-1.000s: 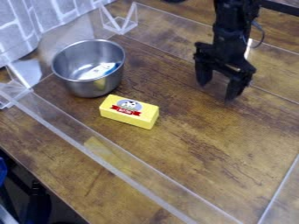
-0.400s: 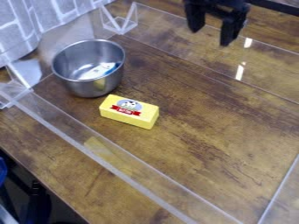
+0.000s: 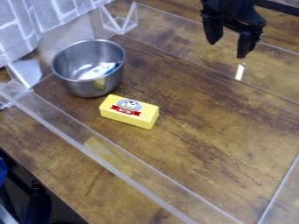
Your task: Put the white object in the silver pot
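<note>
The silver pot (image 3: 73,86) is a round shiny steel bowl at the left of the wooden table. A white object and pale reflections show inside it. My gripper (image 3: 226,46) hangs at the top right, well above the table and far from the pot. It is open, with nothing between its dark fingers (image 3: 243,48). Just below it a small white streak (image 3: 239,72) lies on the wood. It is a glint, not the white object.
A yellow block (image 3: 128,111) with a red label lies just in front of the pot. Clear plastic walls (image 3: 70,131) edge the table at the left, front and back. Crumpled grey cloth (image 3: 41,26) sits behind the pot.
My gripper has risen from low over the table's right side up to the top of the view and stays open. The white streak now shows where it stood. Pot and block have not moved.
</note>
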You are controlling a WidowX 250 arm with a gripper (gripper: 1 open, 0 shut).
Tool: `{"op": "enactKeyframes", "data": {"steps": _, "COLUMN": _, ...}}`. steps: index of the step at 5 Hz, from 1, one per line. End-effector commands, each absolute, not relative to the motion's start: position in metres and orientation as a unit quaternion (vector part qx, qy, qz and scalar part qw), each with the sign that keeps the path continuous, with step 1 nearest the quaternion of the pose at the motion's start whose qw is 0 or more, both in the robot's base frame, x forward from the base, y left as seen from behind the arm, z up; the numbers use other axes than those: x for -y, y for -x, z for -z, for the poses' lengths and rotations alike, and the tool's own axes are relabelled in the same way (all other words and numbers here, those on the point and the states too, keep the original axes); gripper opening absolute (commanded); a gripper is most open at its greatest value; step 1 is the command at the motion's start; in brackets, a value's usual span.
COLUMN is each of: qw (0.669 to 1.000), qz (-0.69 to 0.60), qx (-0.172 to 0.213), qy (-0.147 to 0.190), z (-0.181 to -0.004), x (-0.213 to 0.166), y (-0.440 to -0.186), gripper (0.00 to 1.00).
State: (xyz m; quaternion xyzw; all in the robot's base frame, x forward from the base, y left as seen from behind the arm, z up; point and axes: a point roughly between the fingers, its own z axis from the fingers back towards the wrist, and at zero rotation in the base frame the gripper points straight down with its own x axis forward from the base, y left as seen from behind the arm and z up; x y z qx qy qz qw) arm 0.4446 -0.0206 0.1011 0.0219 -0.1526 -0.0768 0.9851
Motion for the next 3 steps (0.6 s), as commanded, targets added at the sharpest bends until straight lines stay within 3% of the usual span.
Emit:
{"op": "enactKeyframes", "data": {"steps": 1, "qw": 0.98, "qz": 0.085, "qx": 0.181, "qy": -0.021, "z": -0.115, "x": 0.028, "y": -0.444, "gripper": 1.0}}
{"op": "enactKeyframes", "data": {"steps": 3, "qw": 0.979, "qz": 0.099, "qx": 0.176, "qy": -0.018, "z": -0.094, "x": 0.043, "y": -0.444, "gripper": 1.0}}
